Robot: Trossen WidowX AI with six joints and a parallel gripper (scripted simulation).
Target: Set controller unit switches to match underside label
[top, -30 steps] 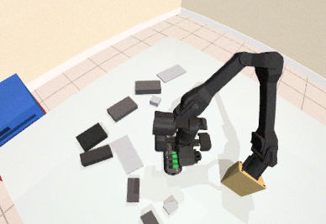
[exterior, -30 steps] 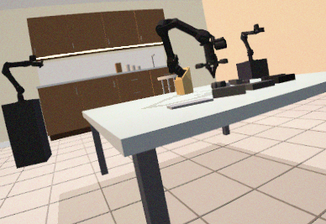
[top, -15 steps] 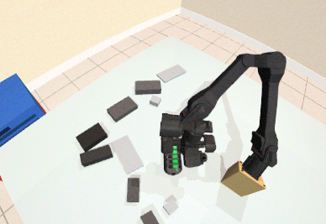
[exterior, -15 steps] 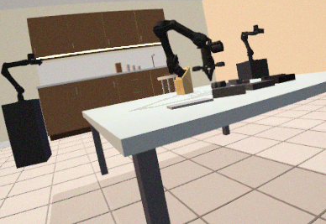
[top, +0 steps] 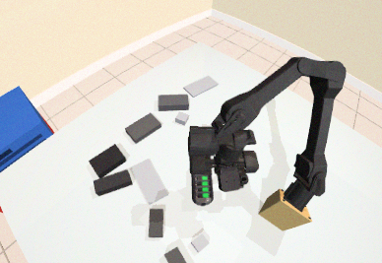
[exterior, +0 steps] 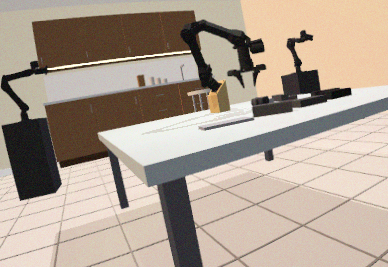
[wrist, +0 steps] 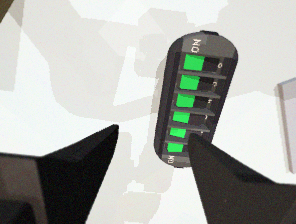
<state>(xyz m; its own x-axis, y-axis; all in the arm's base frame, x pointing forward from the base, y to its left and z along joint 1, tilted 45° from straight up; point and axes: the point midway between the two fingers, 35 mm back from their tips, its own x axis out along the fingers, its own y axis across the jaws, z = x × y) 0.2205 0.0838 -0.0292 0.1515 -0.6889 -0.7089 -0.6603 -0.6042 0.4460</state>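
The dark grey controller unit [top: 202, 199] [wrist: 194, 95] sits on its base on the bench, its switch side up. In the wrist view all six rockers show a green end on the left and a dark end on the right; the nearest ones are partly beside the right fingertip. Which ends are pressed down I cannot tell surely. The label underneath is visible. My gripper [exterior: 249, 86] [wrist: 153, 134] is open and empty, held above the bench. In the wrist view one fingertip overlaps the unit's lower right edge, the other is left of it. In the top view the arm covers the unit's far part.
Dark blocks [top: 113, 182] [top: 156, 223] [top: 143, 127], pale flat plates [top: 150, 181] [top: 201, 86] and small light cubes [top: 182, 118] [top: 200, 240] lie around the unit on the bench [exterior: 170, 147]. A tan wedge-shaped block [top: 285, 213] [exterior: 218, 102] is at the arm's base.
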